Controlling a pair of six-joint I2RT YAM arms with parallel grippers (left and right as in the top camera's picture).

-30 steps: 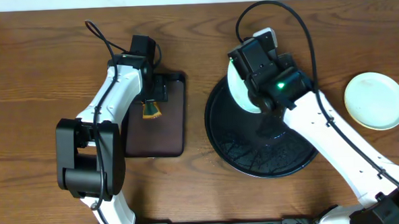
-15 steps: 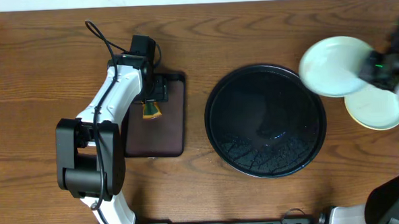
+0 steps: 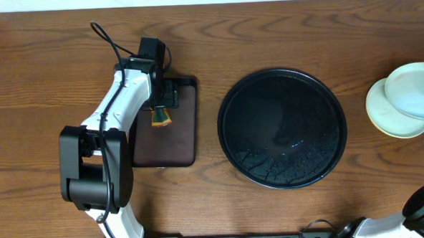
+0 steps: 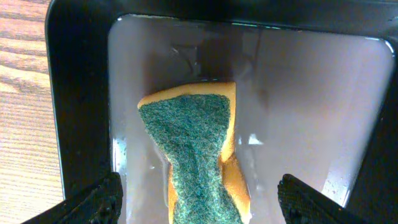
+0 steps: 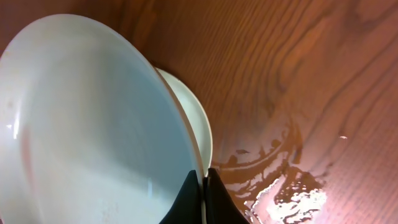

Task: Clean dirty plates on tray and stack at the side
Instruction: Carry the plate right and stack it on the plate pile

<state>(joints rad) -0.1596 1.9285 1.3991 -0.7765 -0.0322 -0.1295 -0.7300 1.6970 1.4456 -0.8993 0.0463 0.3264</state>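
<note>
Right gripper [image 5: 202, 190]: pinched on the rim of the mint-white plate [image 5: 87, 124], which it holds tilted.
Below it: the pale yellow plate [image 5: 198, 124] lies on the table at the right side, partly under the held one; whether they touch cannot be told.
Round black tray [image 3: 268, 102]: mid-table, wet, no plate on it.
Left gripper [image 4: 199, 202]: jaws wide apart over the sponge [image 4: 196, 143] in the rectangular brown tray [image 4: 298, 93].
Progress: probably late, with stacking in hand; only two plates show.

the table [image 3: 38, 83] is grained wood. the tray [image 3: 268, 102] and plate [image 5: 81, 124] look smooth, glossy. the sponge [image 4: 193, 143] has a rough green fibre face.
</note>
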